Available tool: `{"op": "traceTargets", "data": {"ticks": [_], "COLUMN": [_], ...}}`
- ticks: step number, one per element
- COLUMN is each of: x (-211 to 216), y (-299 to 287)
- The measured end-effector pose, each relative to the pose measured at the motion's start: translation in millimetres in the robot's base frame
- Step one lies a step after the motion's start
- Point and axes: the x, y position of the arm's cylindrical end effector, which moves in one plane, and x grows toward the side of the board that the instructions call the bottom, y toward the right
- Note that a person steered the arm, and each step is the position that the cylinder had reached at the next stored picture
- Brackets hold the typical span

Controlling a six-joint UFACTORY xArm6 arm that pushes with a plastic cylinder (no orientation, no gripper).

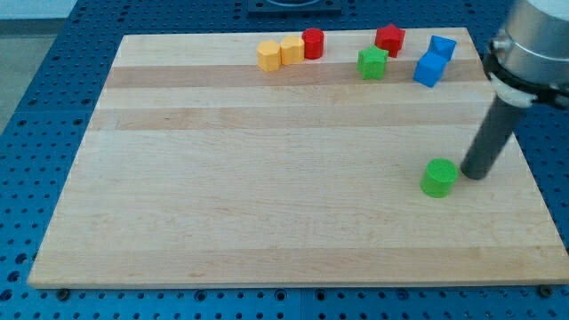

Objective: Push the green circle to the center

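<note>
Wood fills most of the view: a pale board [267, 222] lying on a blue pegged table [36, 133], its near half bare. Nearest of the blocks is the green circle [438, 178], a short round block well over toward the view's right, roughly level with the board's middle from top to bottom. My tip [471, 174] stands just beside it on the view's right, touching it or very nearly so; the gap is too fine to judge. There is no claw to open or close here, only the dark rod, so nothing is being held.

Farther back, along the view's top edge, sit the other blocks: two blue ones [428, 68] [442, 46] at the right, a green star [372, 63], a red star [389, 38], then a red cylinder [313, 43] touching two yellow blocks [292, 50] [268, 55] in a row.

The step in hand looks like the start of the push. The centre lies toward the view's left of the circle, so the tip is on the correct side. A round block tends to slip off a narrow rod, so I would keep the contact on the line through its middle, pointing straight at the centre, move slowly, and correct early if it starts to slide off to either side. The path leftward is free of other blocks, which stay well apart at the top.
</note>
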Motion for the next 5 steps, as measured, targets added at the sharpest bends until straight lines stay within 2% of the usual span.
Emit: {"op": "traceTargets", "data": {"ticks": [1, 2, 5], "x": [22.3, 19.0, -24.1], "y": [-10.9, -34.5, -112.4]}}
